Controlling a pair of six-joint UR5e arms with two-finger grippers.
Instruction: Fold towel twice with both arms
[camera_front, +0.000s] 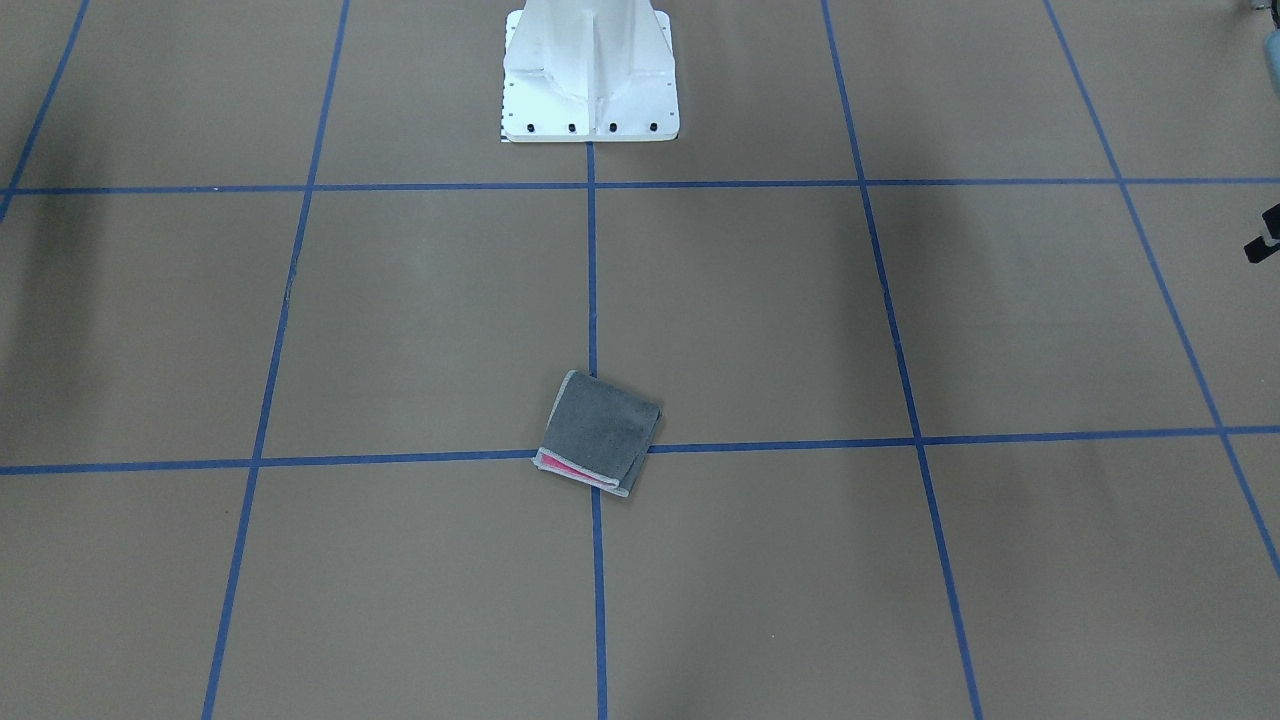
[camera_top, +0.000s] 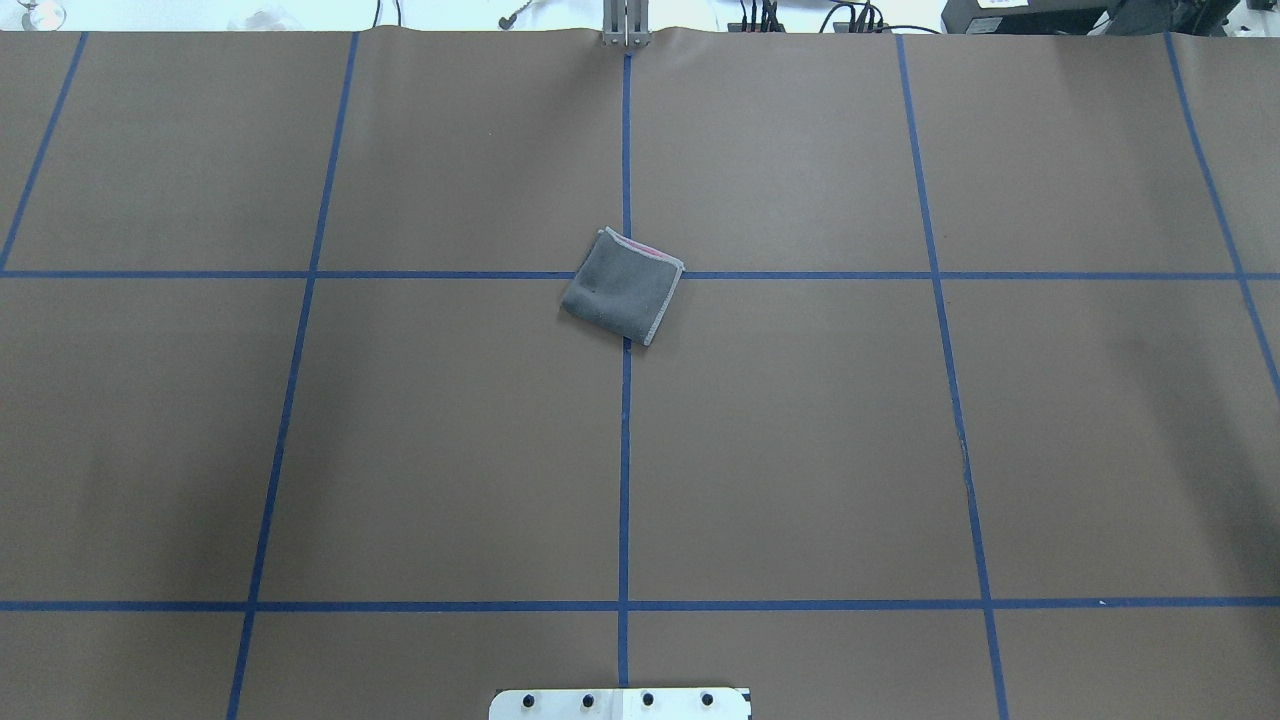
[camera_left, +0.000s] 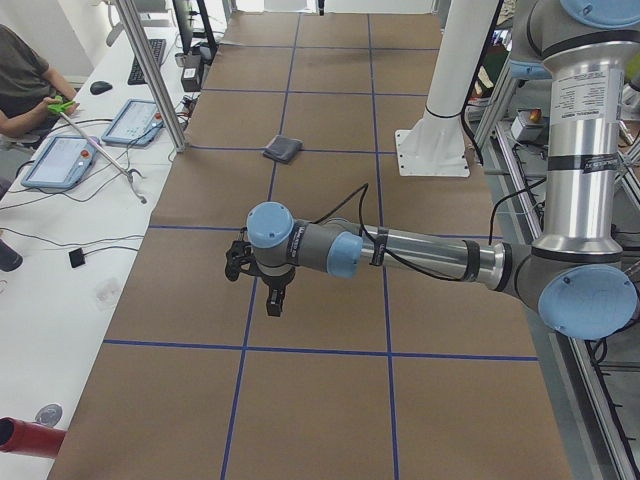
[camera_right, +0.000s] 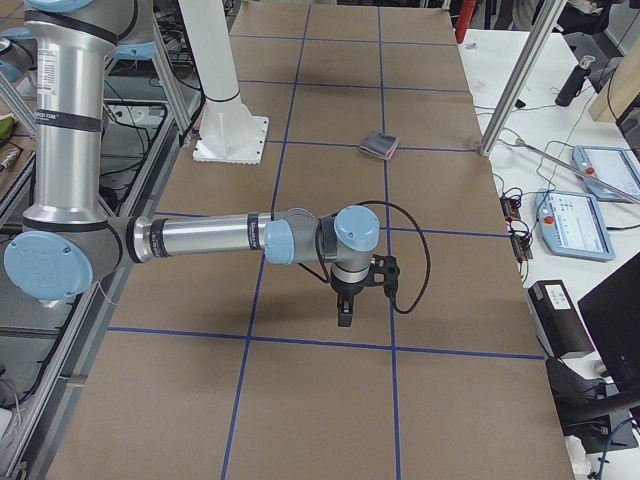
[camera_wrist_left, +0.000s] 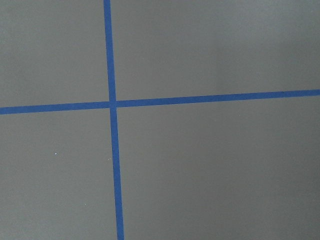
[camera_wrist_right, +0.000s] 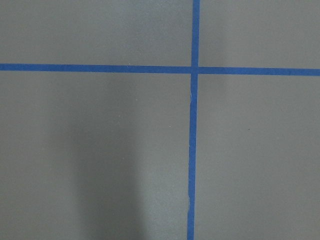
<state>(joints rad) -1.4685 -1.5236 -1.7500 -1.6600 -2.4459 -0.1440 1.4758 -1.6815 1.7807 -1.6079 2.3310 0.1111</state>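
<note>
Finding the towel (camera_front: 598, 433) folded small, grey face out, straight ahead of the white pedestal (camera_front: 590, 80); judging both folds done. Hanging left gripper (camera_left: 276, 303) and right gripper (camera_right: 345, 312) well out to that pedestal's sides, jaw state impossible to tell; steering clear of the stack.

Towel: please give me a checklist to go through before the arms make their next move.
1. Towel is folded into a small square, grey face up, with pink showing only at one edge: ok.
2. Towel lies flat on the table, with nothing on it: ok.
3. Left gripper is far from the towel, above bare table: ok.
4. Right gripper is far from the towel, above bare table: ok.
5. Both grippers' jaws open or shut: cannot tell from these views.
6. Person sits at the side bench, off the table: ok.
</note>
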